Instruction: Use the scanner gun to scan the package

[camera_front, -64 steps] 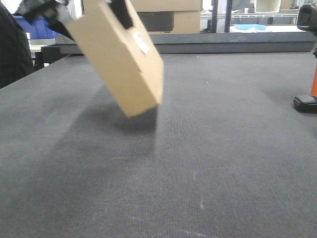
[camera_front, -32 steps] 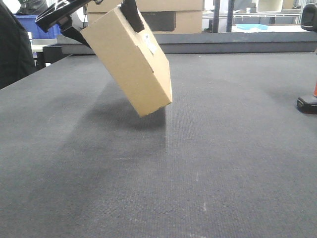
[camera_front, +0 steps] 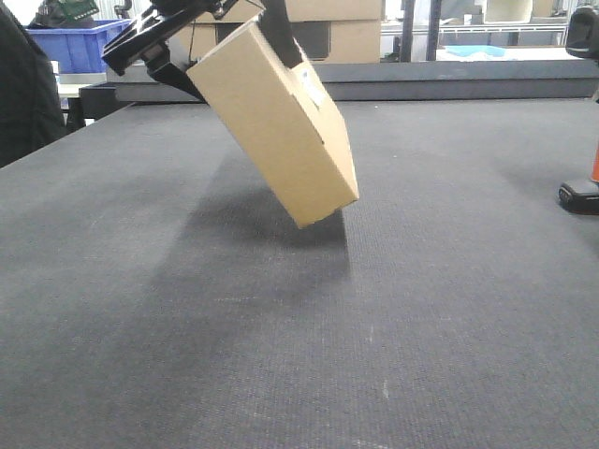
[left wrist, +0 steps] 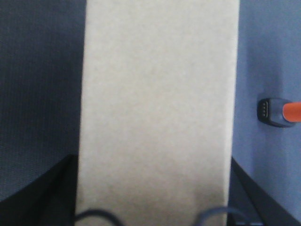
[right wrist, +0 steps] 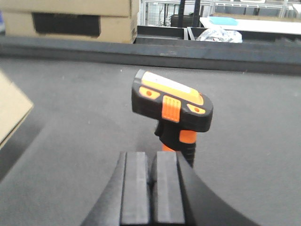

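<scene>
- Box (camera_front: 281, 131) is held off the table (camera_front: 421, 337), upper left of centre in the front view, tilted so its long axis runs from upper left down to lower right. Its low corner hangs over its shadow.
- Left gripper (camera_front: 220, 42) is clamped across the box's top end, with a black finger on each side. In the left wrist view the box (left wrist: 157, 113) fills the middle and dark fingers (left wrist: 47, 197) sit at the lower corners.
- A white label (camera_front: 314, 94) shows on the narrow face that looks toward the right of the frame.
- Scanner (camera_front: 578, 195) stands at the far right edge, well apart from the box. Its base is on the table and its orange shaft is upright.
- Right gripper (right wrist: 150, 186) has its fingers pressed together with nothing between them.
- Key relation: the scanner (right wrist: 171, 110) is dead ahead of the right jaws, just beyond the tips, with its grip vertical and its head up. The right arm is clearly the nearer one.
- My read: the right jaws need to spread before they can close around the shaft. After that the scanner has to be aimed left at the label.
</scene>
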`<state>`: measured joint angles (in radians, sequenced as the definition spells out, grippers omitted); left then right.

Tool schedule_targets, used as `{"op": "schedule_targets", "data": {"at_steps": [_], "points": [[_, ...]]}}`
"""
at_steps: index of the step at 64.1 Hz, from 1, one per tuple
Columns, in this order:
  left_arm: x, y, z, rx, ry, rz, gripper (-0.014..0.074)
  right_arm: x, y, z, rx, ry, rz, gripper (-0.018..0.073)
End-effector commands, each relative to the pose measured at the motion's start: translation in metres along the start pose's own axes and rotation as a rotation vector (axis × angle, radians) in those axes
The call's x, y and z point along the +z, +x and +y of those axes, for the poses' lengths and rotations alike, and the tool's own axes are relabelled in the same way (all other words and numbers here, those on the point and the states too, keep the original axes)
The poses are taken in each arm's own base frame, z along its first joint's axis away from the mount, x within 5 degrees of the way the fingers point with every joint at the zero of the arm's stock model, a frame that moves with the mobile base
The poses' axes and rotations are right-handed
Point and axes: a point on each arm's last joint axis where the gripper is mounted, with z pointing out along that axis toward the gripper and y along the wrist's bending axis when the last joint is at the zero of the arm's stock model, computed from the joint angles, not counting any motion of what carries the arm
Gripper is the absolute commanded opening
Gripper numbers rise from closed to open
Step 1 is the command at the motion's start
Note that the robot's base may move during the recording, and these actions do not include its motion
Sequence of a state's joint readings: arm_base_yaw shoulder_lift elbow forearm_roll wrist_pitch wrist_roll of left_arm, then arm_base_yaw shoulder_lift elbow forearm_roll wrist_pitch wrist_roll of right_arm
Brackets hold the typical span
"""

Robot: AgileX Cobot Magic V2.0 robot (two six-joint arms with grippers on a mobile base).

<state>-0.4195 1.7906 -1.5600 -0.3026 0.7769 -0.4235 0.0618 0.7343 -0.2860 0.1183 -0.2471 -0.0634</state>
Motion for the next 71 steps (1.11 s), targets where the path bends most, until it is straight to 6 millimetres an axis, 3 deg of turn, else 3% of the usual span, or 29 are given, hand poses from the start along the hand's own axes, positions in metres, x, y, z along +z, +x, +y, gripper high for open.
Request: {"op": "schedule_targets", "data": {"at_steps": [1, 21, 42, 49, 59, 71], "points": [[-0.005, -0.002, -0.005, -0.003, 0.024, -0.021, -0.0111, 0.016, 0.004, -0.004, 0.093, 0.050, 0.003, -0.0162], [-0.005, -0.001, -0.005, -0.001, 0.019, -0.013, -0.0111, 0.072, 0.037, -0.013, 0.075, 0.149, 0.007, -0.0162], [-0.005, 0.001, -0.004, 0.009, 0.006, 0.006, -0.0111, 0.116, 0.035, -0.012, 0.067, 0.149, 0.037, -0.0151], [-0.005, 0.001, -0.004, 0.009, 0.005, 0.008, -0.0111, 0.121, 0.033, -0.011, 0.072, 0.143, 0.056, 0.0014], [-0.005, 0.001, -0.004, 0.010, 0.005, 0.006, -0.0111, 0.122, 0.032, -0.011, 0.077, 0.146, 0.059, 0.0379], [-0.005, 0.001, -0.004, 0.012, 0.003, 0.006, -0.0111, 0.128, 0.044, -0.014, 0.090, 0.176, 0.077, 0.0563]]}}
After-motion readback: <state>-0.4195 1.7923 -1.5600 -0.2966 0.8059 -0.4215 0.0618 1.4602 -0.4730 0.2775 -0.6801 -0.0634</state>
